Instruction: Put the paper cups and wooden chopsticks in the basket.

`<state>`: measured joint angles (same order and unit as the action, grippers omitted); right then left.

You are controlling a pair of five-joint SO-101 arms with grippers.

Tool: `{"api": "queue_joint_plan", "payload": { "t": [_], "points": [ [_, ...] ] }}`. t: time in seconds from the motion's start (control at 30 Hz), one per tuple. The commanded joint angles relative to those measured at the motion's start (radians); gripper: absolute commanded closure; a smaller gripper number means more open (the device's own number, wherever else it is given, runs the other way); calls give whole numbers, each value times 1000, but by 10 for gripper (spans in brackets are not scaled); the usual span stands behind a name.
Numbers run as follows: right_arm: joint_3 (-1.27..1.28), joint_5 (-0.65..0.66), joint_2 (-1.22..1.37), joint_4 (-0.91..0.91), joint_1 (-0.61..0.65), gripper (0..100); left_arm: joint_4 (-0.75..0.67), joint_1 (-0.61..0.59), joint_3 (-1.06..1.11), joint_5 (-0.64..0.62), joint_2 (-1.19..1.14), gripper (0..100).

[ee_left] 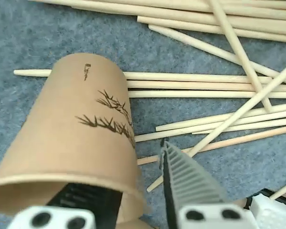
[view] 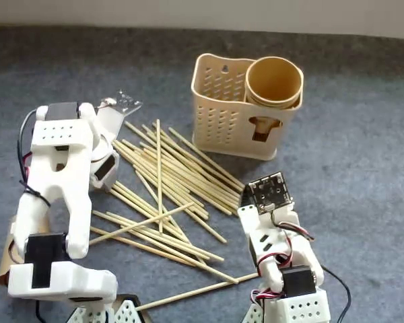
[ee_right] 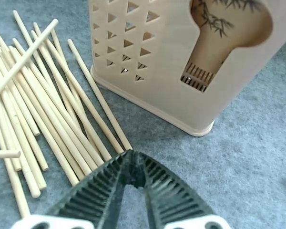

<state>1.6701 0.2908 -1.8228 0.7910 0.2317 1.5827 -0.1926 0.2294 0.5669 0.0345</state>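
High view: one basket [view: 232, 118], upright, just ahead of the right gripper [view: 246, 197], pinched closed, empty; inside, stacked paper cups [view: 275, 82], at least two rims, mouths up. Roughly two dozen chopsticks [view: 165, 182] flat between both grippers, mostly parallel, several crossing. At the left gripper [ee_left: 131, 174], parted astride its wall, one lone cup [ee_left: 71, 138] on its side, mouth toward the gripper, base away.

We're looking down on a grey-blue, carpet-like covering [view: 363, 134] that spreads across the whole tabletop, its nap fuzzy and faintly mottled. Along the far edge we catch a pale, plain band [view: 188, 13]. The light is soft and even, the shadows short and faint.
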Motion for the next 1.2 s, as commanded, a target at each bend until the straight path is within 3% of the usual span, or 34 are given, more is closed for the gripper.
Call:
{"api": "queue_joint_plan", "payload": {
  "t": [0.0,0.4,0.57,0.9,1.17],
  "points": [
    [99,14,4,-24,7,989,15,19,-110,-37,7,867],
    [99,14,4,-24,7,989,37,82,-183,-60,-4,873],
    [99,14,4,-24,7,989,35,84,-180,-124,-4,928],
    [99,14,2,-24,7,989,-38,82,-65,-126,7,959],
    [99,14,2,-24,7,989,9,84,-148,-184,7,994]
  ]
}}
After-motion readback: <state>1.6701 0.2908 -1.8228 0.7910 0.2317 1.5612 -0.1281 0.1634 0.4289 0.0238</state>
